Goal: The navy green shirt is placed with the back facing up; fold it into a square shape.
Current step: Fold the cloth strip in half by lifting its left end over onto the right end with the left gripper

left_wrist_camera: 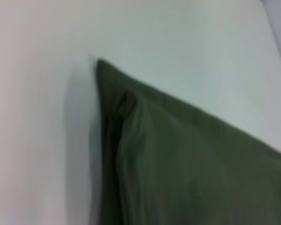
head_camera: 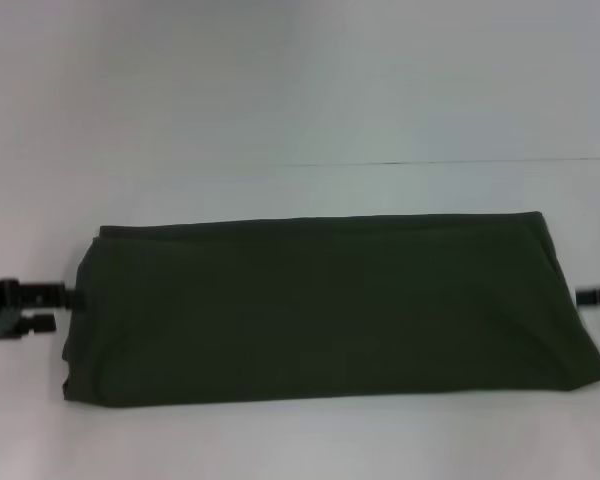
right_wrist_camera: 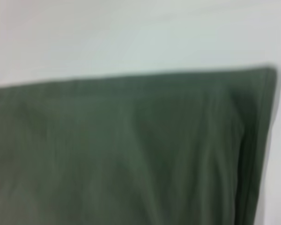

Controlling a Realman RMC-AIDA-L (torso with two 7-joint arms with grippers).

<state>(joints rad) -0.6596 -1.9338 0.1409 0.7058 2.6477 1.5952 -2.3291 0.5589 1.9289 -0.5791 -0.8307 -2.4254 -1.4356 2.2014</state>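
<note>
Shirt: the navy green shirt (head_camera: 325, 310) lies flat on the white table (head_camera: 300, 190) as a long band, already folded lengthwise, and spans the whole gap between the two grippers.
Task stage: judged from its shape, a wide rectangle remains; the ends have not yet been brought over to make a square.
Risk, layers: the stacked edges at the left end (left_wrist_camera: 119, 140) bulge and sit unevenly; a pinch that catches only the top layer would likely peel the fold open instead of carrying the whole end.
Risk, skew: if the two ends are lifted at unequal heights or times, the soft fabric could drag and leave a crooked shape.
Risk, right end: the hem there (right_wrist_camera: 257, 140) lies in neat stacked lines, so a shallow grab may slip off.
Left gripper (head_camera: 55, 298): raised above the table surface, just off the shirt's left end, its tips clear of the cloth.
Left jaws: holding nothing; about half open.
Right gripper (head_camera: 597, 296): only its tip shows, just beyond the shirt's right end, clear of the cloth.
Right jaws: cannot tell.
</note>
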